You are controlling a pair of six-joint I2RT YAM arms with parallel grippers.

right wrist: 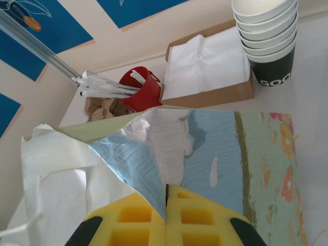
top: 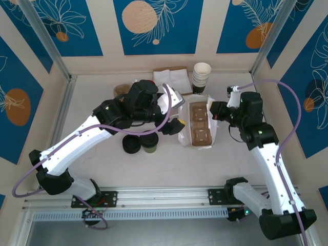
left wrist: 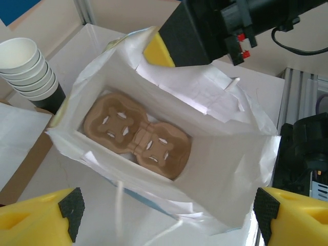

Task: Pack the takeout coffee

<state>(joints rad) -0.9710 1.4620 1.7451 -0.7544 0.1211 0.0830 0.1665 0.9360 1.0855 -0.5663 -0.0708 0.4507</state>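
Note:
The takeout coffee [top: 150,146], an olive-tan cup with a black lid, stands on the table left of the white paper bag [top: 198,137], partly under my left arm. The bag stands open with a brown cup carrier [left wrist: 137,134] lying in its bottom. My left gripper [top: 177,111] hovers open over the bag's left side. Its yellow fingers [left wrist: 41,220] are at the left rim with nothing held. My right gripper [right wrist: 166,205] is shut on the bag's right edge [right wrist: 169,148], holding the mouth open.
A stack of white cups [top: 201,77] and a brown tray of napkins [top: 171,79] sit behind the bag. A stack of black lids [top: 131,145] stands beside the coffee. A red holder with straws [right wrist: 138,89] is at the back left.

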